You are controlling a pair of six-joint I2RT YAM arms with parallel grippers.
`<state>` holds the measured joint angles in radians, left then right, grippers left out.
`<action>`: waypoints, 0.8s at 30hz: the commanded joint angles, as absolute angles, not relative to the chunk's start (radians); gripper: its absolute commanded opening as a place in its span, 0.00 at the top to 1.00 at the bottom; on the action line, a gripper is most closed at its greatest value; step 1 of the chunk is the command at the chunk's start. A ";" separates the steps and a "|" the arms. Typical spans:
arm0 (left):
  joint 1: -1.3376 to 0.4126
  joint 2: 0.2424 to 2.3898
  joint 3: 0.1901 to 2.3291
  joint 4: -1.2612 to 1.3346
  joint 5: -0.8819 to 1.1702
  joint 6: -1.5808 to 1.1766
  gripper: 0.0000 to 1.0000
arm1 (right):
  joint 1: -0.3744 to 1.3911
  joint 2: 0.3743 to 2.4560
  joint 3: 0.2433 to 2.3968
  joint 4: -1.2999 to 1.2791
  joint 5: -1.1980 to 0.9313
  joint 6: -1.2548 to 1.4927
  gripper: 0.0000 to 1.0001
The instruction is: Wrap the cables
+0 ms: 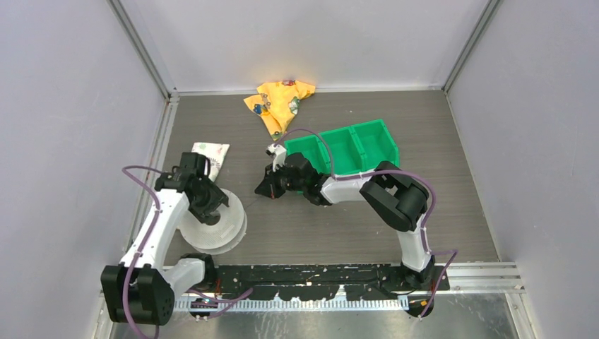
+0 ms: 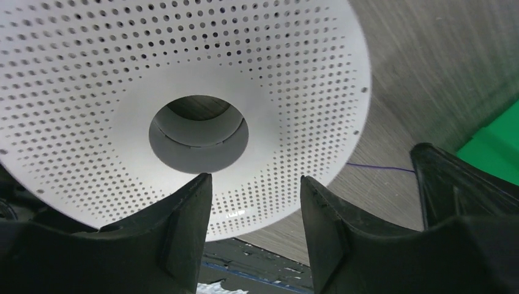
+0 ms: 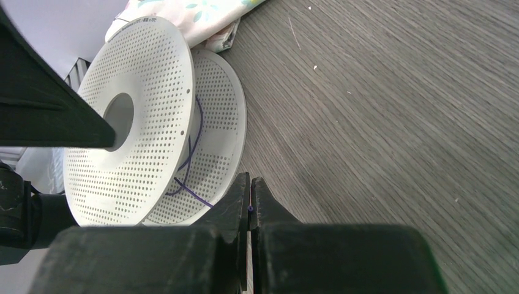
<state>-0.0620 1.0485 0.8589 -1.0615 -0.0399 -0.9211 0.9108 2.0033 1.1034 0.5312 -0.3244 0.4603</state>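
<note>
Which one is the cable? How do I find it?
Find the big white spool with holes, left on the table. A cable loops between its two discs and reaches the right gripper. It's purple and thread-thin, unlike the thick hoses.

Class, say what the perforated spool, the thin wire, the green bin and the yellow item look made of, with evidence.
Spool: likely white plastic, matte; regular moulded holes.
Wire: thin purple, flexible, probably plastic-coated; it curves loosely.
Green bin: smooth rigid plastic, probably; sharp moulded dividers.
Yellow item: printed fabric; crumpled folds.
</note>
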 commanded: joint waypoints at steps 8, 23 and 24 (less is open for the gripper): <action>-0.090 1.096 0.659 -0.568 0.218 -1.050 0.46 | 0.917 1.995 1.134 0.589 -0.335 0.469 1.00; -0.109 1.279 0.735 -0.286 0.259 -1.157 0.45 | 0.906 1.937 1.048 0.586 -0.293 0.455 0.99; -0.110 1.290 0.735 -0.264 0.257 -1.166 0.45 | 0.906 1.933 1.041 0.588 -0.290 0.456 0.99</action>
<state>-0.1020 1.2617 0.6926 -0.4267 0.2386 -1.1179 0.8902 2.0033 1.0569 0.5297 -0.2810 0.4614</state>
